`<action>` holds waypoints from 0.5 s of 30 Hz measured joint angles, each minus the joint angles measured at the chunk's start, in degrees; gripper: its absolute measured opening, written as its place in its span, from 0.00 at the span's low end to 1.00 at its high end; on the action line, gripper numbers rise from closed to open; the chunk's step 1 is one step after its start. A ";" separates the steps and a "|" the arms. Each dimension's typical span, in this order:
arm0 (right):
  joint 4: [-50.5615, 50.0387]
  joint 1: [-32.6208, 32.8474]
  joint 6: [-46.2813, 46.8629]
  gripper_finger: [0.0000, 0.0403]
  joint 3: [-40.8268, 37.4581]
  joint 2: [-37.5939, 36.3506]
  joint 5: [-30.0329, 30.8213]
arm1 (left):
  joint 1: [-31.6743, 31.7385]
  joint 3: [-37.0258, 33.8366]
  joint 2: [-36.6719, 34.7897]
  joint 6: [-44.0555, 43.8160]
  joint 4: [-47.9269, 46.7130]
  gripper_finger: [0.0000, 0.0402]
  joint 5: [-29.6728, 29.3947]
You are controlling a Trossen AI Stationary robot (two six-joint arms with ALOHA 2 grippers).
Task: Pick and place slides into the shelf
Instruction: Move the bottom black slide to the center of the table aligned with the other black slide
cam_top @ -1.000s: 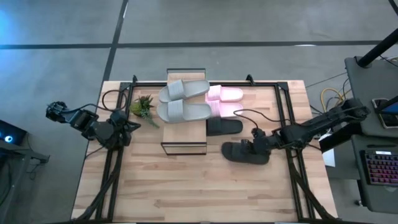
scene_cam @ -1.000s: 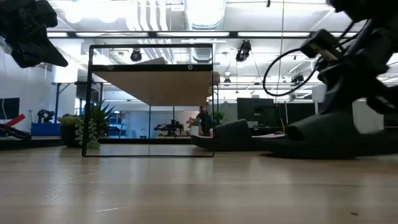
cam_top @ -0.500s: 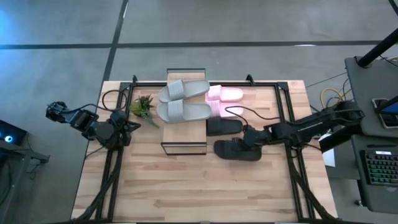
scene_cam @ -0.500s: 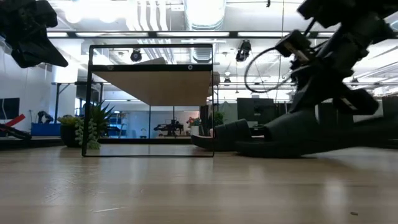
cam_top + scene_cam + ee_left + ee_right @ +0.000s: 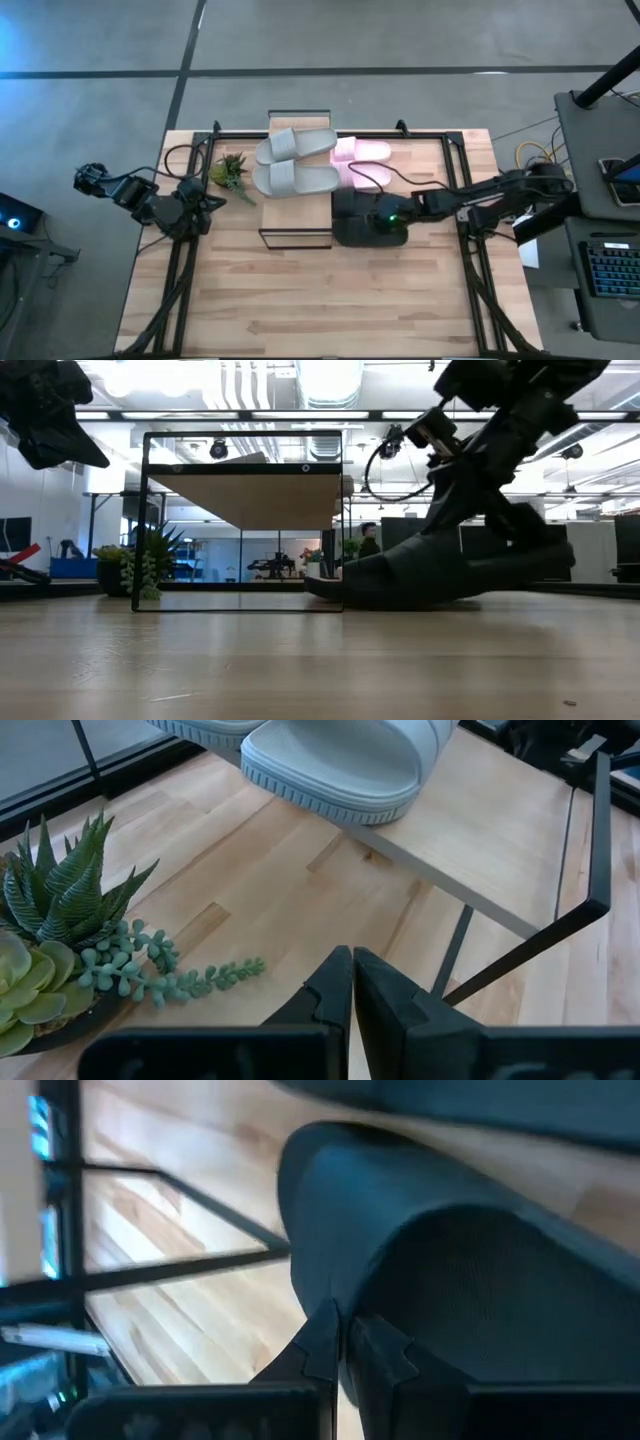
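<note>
Two grey slides (image 5: 296, 145) (image 5: 296, 179) lie on the shelf's plank top (image 5: 297, 215); both show in the left wrist view (image 5: 340, 760). The pink slides (image 5: 365, 152) lie on the table right of the shelf. One black slide (image 5: 352, 203) rests beside the shelf's right side. A second black slide (image 5: 368, 232) lies just nearer, and my right gripper (image 5: 388, 221) is shut on it. My left gripper (image 5: 203, 203) waits shut at the table's left, near the plant. My right gripper (image 5: 343, 1335) pinches the second black slide between its two fingers at the edge of the wide strap (image 5: 400, 1310). It comes from the table's right, slanting down. The slide's sole (image 5: 400, 600) is down at the table, its toe end by the shelf's right post.
A small potted plant (image 5: 228, 172) (image 5: 50, 940) stands left of the shelf. A black metal frame (image 5: 455, 170) runs around the table's far part and sides. Bare wood (image 5: 300, 300) fills the near half. A desk with a keyboard (image 5: 610, 270) stands off the right edge.
My right gripper has moved toward the table's left and a little toward the far edge, staying shut on the black slide. The slide has travelled with it from open table on the right to a place beside the other black slide and the shelf's right side.
</note>
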 joint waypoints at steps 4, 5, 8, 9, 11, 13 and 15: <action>0.47 0.01 -1.21 0.02 1.86 3.45 -2.73 | 0.00 -0.02 -0.02 -0.01 0.02 0.00 0.00; 0.79 0.00 -1.33 0.02 2.17 4.22 -3.01 | -0.01 -0.02 0.02 -0.01 0.02 0.00 0.00; 3.80 -0.03 -2.02 0.02 2.77 6.00 -3.44 | 0.00 -0.02 0.02 -0.01 0.01 0.00 0.00; 4.69 -0.03 -2.05 0.02 3.20 6.47 -3.42 | -0.01 -0.01 0.02 -0.01 0.01 0.00 0.00; 5.27 -0.12 -2.15 0.02 3.94 7.21 -2.97 | -0.02 -0.02 0.00 -0.01 -0.02 0.00 0.02; 5.44 -0.31 -2.40 0.02 4.62 7.34 -2.91 | 0.00 -0.02 -0.02 0.01 0.02 0.00 0.02; 5.90 -0.36 -2.49 0.02 5.20 7.29 -2.56 | 0.00 0.00 -0.02 0.01 0.04 0.00 0.00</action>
